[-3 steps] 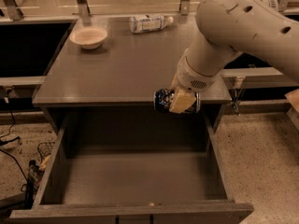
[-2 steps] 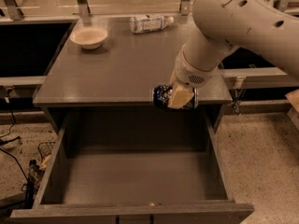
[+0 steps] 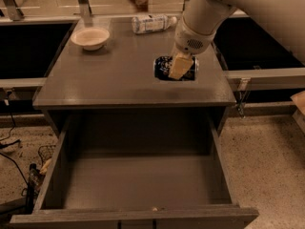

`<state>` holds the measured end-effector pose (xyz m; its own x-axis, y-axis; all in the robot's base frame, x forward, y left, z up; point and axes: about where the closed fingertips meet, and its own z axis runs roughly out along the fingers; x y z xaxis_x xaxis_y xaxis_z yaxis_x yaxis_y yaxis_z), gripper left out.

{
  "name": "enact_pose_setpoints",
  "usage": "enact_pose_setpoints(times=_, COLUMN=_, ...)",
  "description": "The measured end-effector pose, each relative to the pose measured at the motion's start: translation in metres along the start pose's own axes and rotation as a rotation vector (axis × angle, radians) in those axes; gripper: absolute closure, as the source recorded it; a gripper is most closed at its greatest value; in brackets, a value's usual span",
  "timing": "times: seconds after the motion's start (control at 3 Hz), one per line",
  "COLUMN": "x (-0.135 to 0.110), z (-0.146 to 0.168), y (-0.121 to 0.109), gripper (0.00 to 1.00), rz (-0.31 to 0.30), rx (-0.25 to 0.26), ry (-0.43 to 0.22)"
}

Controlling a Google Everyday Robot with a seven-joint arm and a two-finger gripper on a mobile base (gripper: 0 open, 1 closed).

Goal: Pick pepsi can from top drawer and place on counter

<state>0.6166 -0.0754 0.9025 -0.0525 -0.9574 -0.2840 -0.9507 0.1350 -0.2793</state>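
Note:
The pepsi can (image 3: pixel 164 68), dark blue and lying sideways, is held in my gripper (image 3: pixel 179 67) over the right part of the counter (image 3: pixel 114 75). The cream fingers (image 3: pixel 178 66) are shut across the can's middle. The can hangs clear above the counter. The arm comes in from the upper right. The top drawer (image 3: pixel 136 182) stands pulled out below the counter's front edge, and its grey bottom holds nothing.
A white bowl (image 3: pixel 90 37) sits at the counter's back left. A clear plastic bottle with a white label (image 3: pixel 151 23) lies at the back centre. Cables and a wire basket (image 3: pixel 43 156) lie on the floor to the left.
My gripper has carried the can up and back from the counter's front edge to over the right part of the counter.

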Motion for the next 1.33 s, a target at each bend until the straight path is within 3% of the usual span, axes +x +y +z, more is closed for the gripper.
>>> enact_pose_setpoints(times=1.0, x=-0.014, z=0.041, y=-0.014, gripper=1.0, rz=-0.014, rx=-0.046, ry=-0.025)
enact_pose_setpoints(times=1.33, x=-0.026, z=0.065, y=-0.013, gripper=1.0, rz=-0.035, rx=-0.1, ry=-0.03)
